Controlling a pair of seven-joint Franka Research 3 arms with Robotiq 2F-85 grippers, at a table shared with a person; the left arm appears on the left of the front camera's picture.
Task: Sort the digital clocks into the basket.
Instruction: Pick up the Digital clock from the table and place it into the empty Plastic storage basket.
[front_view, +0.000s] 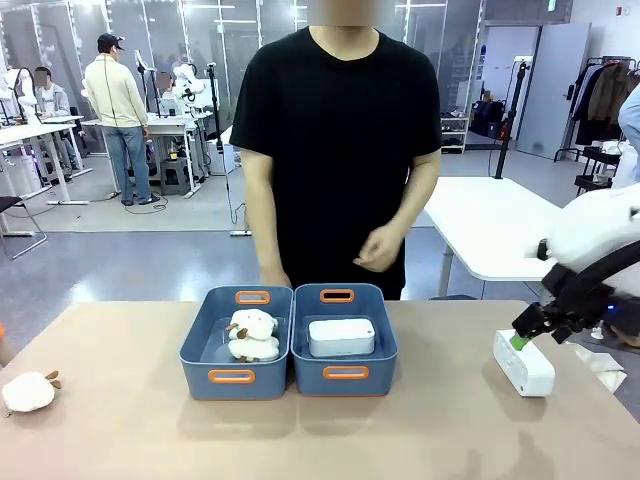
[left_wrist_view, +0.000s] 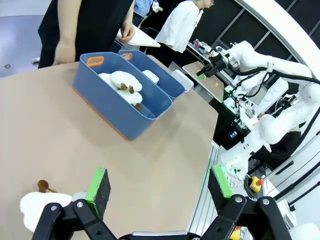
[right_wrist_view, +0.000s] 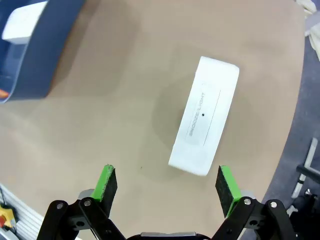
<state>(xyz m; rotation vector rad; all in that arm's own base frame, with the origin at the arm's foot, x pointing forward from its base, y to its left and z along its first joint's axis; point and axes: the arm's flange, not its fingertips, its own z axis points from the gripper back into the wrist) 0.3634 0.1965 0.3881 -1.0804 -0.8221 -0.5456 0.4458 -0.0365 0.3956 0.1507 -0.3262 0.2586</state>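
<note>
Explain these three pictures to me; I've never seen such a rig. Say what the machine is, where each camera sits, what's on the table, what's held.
This is a two-armed robot sharing a table with a person. The front view looks across the table from the robot's side. The other two come from cameras on the wrists, looking along each gripper's fingers: the left gripper and the right gripper, both open, holding nothing. Two blue baskets stand on the table: the left basket holds plush toys, the right basket one white digital clock. A second clock lies on the table just ahead of the right gripper, and a loose plush toy lies near the table's left edge.
</note>
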